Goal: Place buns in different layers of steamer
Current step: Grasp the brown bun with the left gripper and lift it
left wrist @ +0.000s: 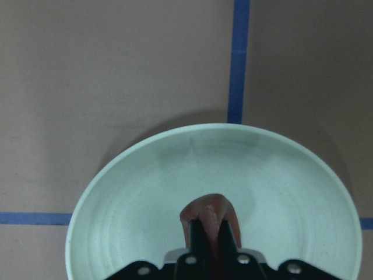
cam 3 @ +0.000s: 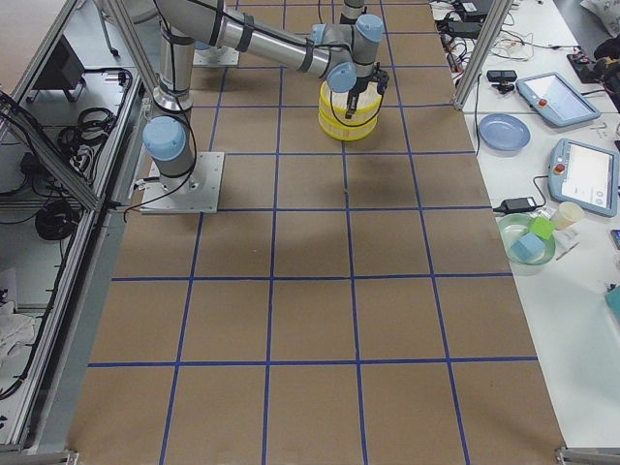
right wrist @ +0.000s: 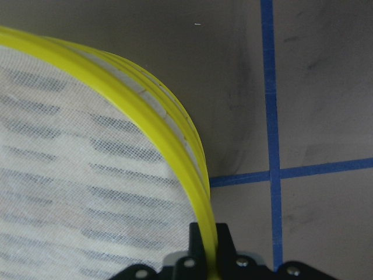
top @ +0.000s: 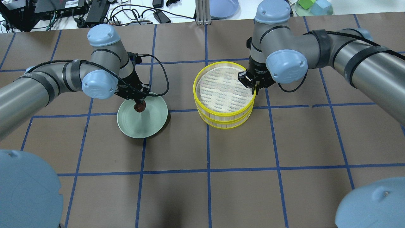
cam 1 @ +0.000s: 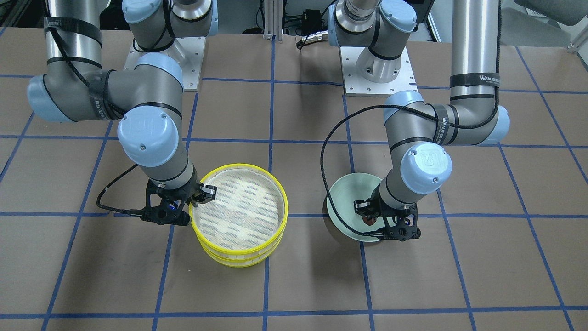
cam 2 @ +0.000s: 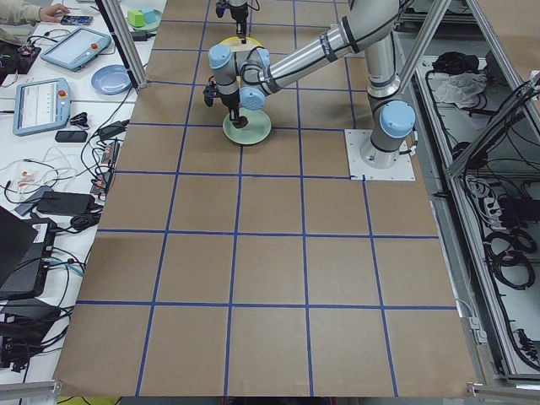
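My left gripper is shut on the dark reddish-brown bun just over the pale green plate. The left wrist view shows the bun between the fingertips, above the plate. My right gripper is shut on the yellow rim of the steamer's top layer. That layer rests on, or sits barely above, the lower layer; I cannot tell which. The top layer's mesh floor is bare. The cream bun is out of view.
The steamer and the plate stand about one grid square apart on the brown, blue-taped table. A blue plate, a green dish with blocks and cables lie beyond the far edge.
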Robot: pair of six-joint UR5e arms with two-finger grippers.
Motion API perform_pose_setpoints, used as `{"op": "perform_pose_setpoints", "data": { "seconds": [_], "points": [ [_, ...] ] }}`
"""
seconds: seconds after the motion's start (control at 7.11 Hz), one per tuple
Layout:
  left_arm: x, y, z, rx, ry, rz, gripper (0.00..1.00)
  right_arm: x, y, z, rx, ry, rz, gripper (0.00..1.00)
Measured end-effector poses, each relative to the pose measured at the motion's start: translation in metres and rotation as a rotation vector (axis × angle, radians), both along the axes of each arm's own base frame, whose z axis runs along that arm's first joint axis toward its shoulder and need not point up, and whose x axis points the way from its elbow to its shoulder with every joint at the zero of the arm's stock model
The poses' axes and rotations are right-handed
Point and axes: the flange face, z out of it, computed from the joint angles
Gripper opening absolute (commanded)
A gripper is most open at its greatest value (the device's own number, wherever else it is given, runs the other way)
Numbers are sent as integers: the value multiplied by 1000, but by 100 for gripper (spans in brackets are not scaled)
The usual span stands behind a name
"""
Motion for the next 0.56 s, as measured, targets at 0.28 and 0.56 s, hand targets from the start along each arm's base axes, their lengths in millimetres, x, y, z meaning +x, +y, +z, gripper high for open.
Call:
{"op": "perform_pose_setpoints", "data": {
  "seconds": [0.28,0.56],
  "points": [
    [2,-2,25,-47,-4,2,1,-6,-2,0,-2,-4,10,0],
    [-2,-5,56,-108,-1,1,1,-8,-4,-1,-6,-8,14,0]
  ]
}}
